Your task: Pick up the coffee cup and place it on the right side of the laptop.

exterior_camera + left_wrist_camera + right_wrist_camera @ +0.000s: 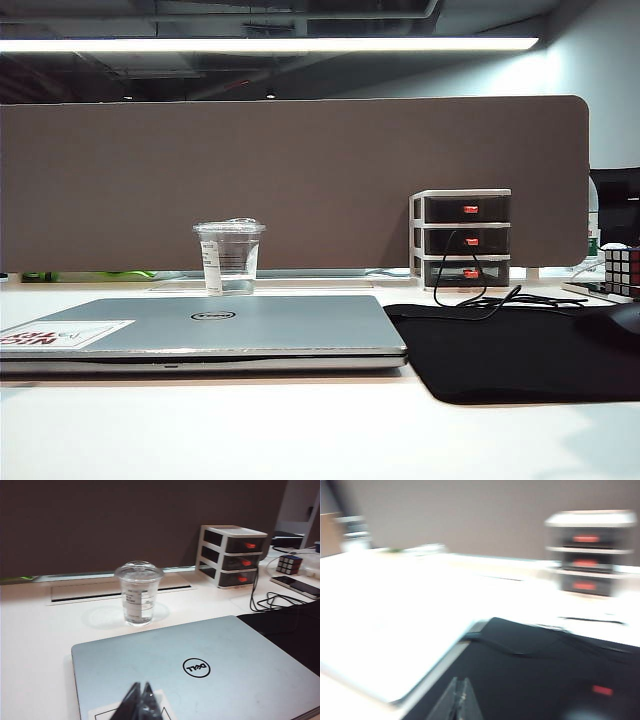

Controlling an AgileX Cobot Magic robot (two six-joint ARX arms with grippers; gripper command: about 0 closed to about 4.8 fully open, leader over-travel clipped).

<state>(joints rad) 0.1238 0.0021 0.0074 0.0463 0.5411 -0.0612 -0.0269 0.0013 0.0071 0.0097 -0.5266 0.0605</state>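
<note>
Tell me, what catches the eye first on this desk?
A clear coffee cup stands upright behind the closed silver laptop, apart from it. A black mat lies right of the laptop, with a small drawer unit behind. Both hands hang back: left hand short of the laptop, right hand short of the mat.

A: Laptop [200, 335] lies closed, flat on table [300, 430], left of mat [520, 350]. Coffee cup [229, 257]?

B: Upright on table just behind laptop. Drawer unit [462, 239] farther right, against partition [300, 180]. Cable [480, 295] trails from it onto mat. Cube [621, 270] at far right.
</note>
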